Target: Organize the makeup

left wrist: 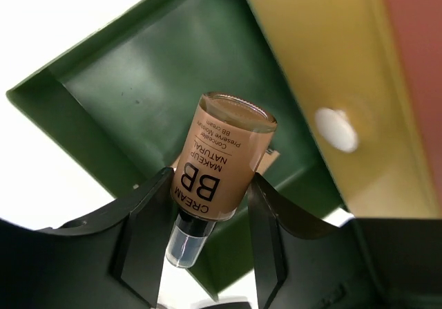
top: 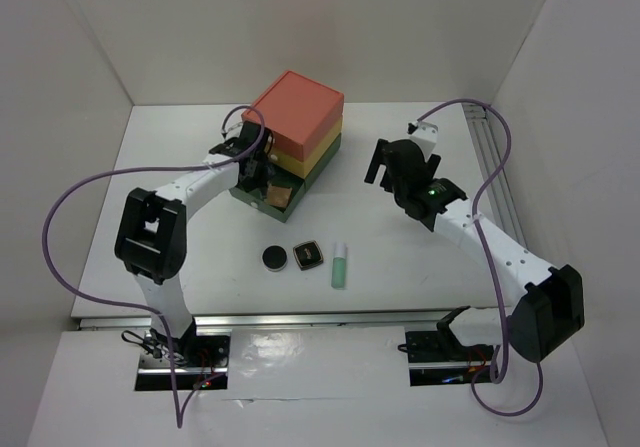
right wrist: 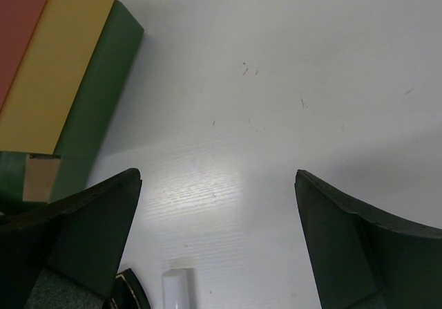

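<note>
My left gripper is shut on a tan tube of the makeup, labelled BB cream, with its clear cap toward the wrist. It hangs over the open green drawer of the drawer box. In the top view the left gripper sits at that drawer. A round black compact, a square black compact and a mint-green tube lie on the table in front. My right gripper hovers open to the right of the box, with nothing between its fingers.
The box stacks a red, a yellow and a green drawer; the yellow drawer has a white knob. A tan item lies in the green drawer, partly hidden. The mint tube's white cap shows below my right gripper. White walls enclose the table.
</note>
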Available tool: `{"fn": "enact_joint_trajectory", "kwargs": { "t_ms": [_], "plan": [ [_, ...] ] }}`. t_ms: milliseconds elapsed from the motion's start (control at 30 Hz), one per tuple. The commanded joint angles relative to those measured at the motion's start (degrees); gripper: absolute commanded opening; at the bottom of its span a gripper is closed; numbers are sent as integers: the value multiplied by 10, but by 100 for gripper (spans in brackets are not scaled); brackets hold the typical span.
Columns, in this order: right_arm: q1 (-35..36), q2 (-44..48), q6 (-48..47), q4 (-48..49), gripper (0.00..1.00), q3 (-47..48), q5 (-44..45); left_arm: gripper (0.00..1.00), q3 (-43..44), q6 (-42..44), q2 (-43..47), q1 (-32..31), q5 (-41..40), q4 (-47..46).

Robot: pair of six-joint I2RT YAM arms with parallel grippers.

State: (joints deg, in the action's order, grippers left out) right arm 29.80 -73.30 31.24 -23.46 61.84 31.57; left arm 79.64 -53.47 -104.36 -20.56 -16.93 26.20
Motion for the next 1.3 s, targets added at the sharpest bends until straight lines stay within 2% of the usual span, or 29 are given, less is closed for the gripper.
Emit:
{"fn": "enact_joint_trajectory", "kwargs": {
  "t_ms": [0,67,133,167,267,433,567,600,733,867,1000,1167,1267],
  "plan": [
    [-3,21,8,-25,100,-7,-2,52,22,14,-15,5,33,-4],
    [-3,21,8,-30,100,-7,-2,58,27,14,-20,5,40,-4],
    [-3,34,3,-35,100,-7,-20,70,32,14,-25,5,40,1],
    [-3,34,-6,-35,100,-7,-27,70,32,21,-25,5,40,1],
    [-3,47,-24,-40,100,-12,-55,81,32,27,-14,5,40,1],
    [21,59,-73,-53,100,-23,-114,82,27,46,15,5,54,6],
    [65,33,-80,-83,100,-34,-142,87,11,64,63,0,66,17],
    [85,26,-59,-90,100,-40,-142,91,3,64,77,-7,66,17],
    [129,-10,6,-96,98,-70,-146,95,-54,64,166,-27,38,37],
    [155,-37,55,-36,98,-121,-154,100,-142,39,273,-54,27,53],
    [178,-70,79,40,93,-154,-176,100,-250,26,395,-81,27,72],
    [189,-106,80,95,89,-160,-181,100,-343,-29,486,-116,27,115],
    [189,-125,87,130,84,-165,-194,100,-363,-42,527,-121,27,121]
  ]
}}
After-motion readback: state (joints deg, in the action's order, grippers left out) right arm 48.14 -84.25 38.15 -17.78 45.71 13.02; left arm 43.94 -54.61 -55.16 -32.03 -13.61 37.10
